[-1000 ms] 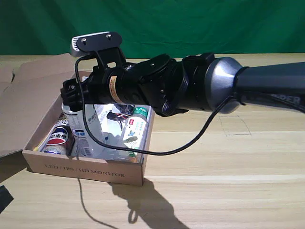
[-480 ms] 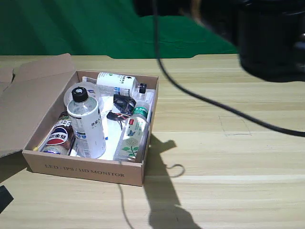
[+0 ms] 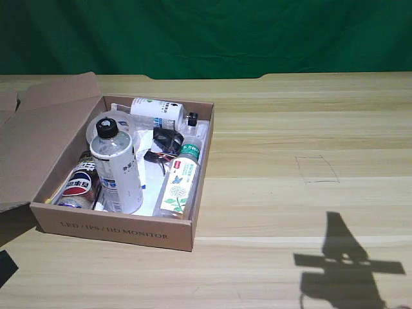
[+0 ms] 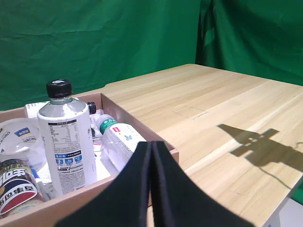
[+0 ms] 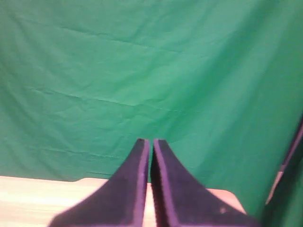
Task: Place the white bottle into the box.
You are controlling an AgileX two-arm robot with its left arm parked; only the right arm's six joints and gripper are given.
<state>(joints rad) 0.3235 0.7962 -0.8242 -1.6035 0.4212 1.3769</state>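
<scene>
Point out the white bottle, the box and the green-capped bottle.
white bottle (image 3: 120,170): exterior view, label.
box (image 3: 116,230): exterior view, printed front wall.
green-capped bottle (image 3: 178,185): exterior view, plant label.

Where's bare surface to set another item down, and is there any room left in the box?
The wooden table is bare from the box wall out to the exterior view's right, and along its near edge. Inside it is crowded: the upright white bottle, a cola can, the green-capped bottle and a lying white bottle leave only slim gaps.
</scene>
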